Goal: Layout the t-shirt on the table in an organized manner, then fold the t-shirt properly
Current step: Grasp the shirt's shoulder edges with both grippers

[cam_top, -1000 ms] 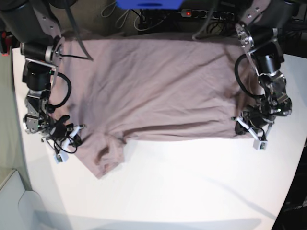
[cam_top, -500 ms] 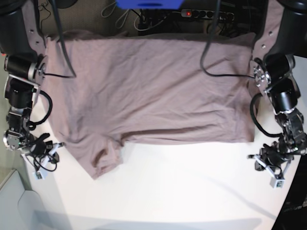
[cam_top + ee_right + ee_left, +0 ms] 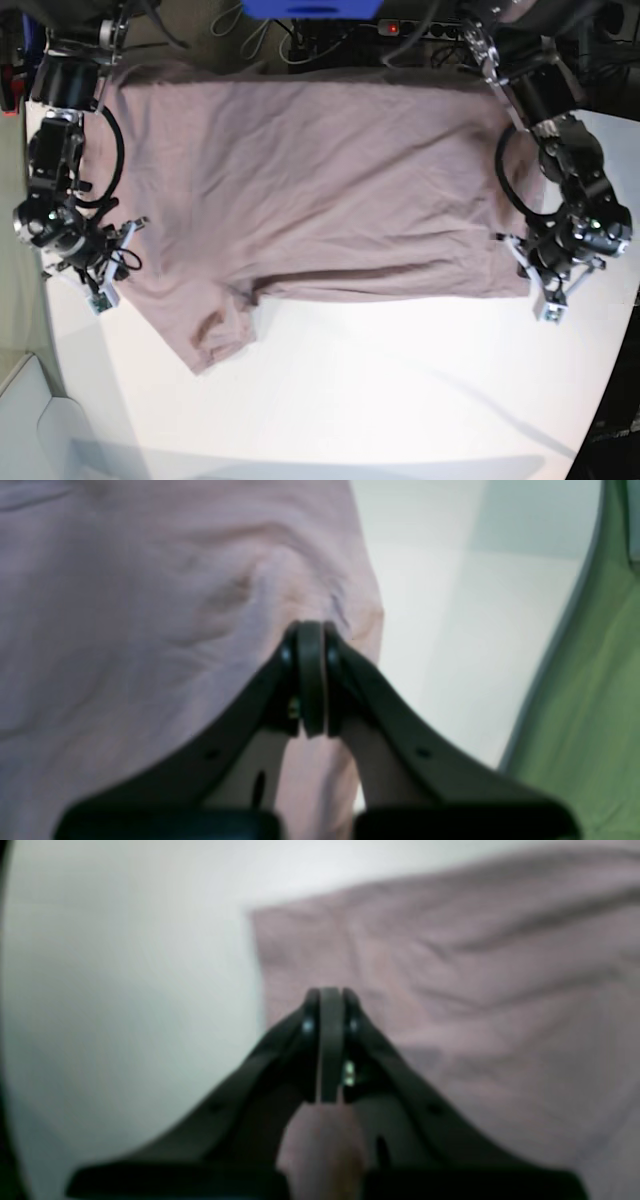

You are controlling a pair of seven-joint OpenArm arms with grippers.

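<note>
**Two closed grippers at the shirt's side edges**

Two arms frame what we see from the base view, and nearest to us the white tabletop (image 3: 380,400) lies bare in front of the cloth. On it the t-shirt (image 3: 310,190) is spread wide and mostly flat, a dusty mauve sheet with light creases. Its near edge runs almost straight across, except at the view's left, where one short sleeve (image 3: 215,335) juts toward us in a rumpled flap.

At the shirt's left edge in that view we find the right gripper (image 3: 100,290), raised above the cloth. From its wrist camera, the right gripper (image 3: 311,680) has its jaws pressed together with no cloth between the tips that we can make out; the t-shirt (image 3: 150,605) fills the space under and to the left of it, with white tabletop (image 3: 440,630) to the right.

At the opposite edge sits the left gripper (image 3: 550,300), just past the shirt's near corner. Its own blurred view shows the left gripper (image 3: 330,1045) likewise pinched closed and empty, tips over the cloth's edge, the t-shirt (image 3: 475,990) to the right and tabletop (image 3: 125,990) to the left.

Farther back, the shirt's far edge reaches the table's rear, where cables and a power strip (image 3: 430,30) lie.
</note>
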